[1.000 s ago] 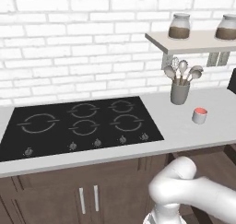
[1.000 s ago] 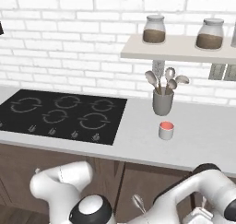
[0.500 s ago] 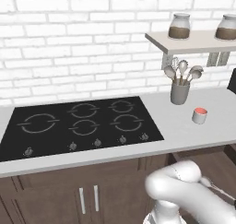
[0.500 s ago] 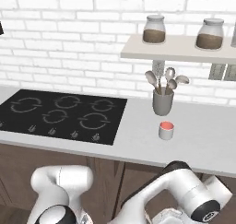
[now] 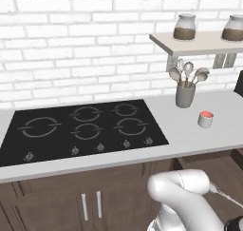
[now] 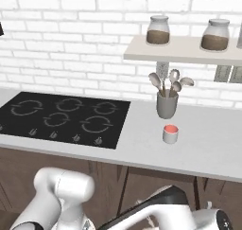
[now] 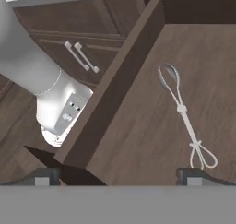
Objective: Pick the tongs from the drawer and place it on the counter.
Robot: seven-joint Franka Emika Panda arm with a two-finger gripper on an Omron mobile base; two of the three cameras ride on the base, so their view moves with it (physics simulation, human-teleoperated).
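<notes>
- No text, label, brand or number can be read anywhere.
- The cooktop (image 5: 80,130) bears only ring marks and small knob symbols, too small to read.
- The jars (image 6: 158,31) carry no labels.

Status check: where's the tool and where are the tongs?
Tool open above the drawer, holding nothing. Tongs flat on the drawer floor, untouched. Nothing lying on them.

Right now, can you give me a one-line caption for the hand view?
Open gripper above the open drawer, tongs lying flat on its floor.
</notes>
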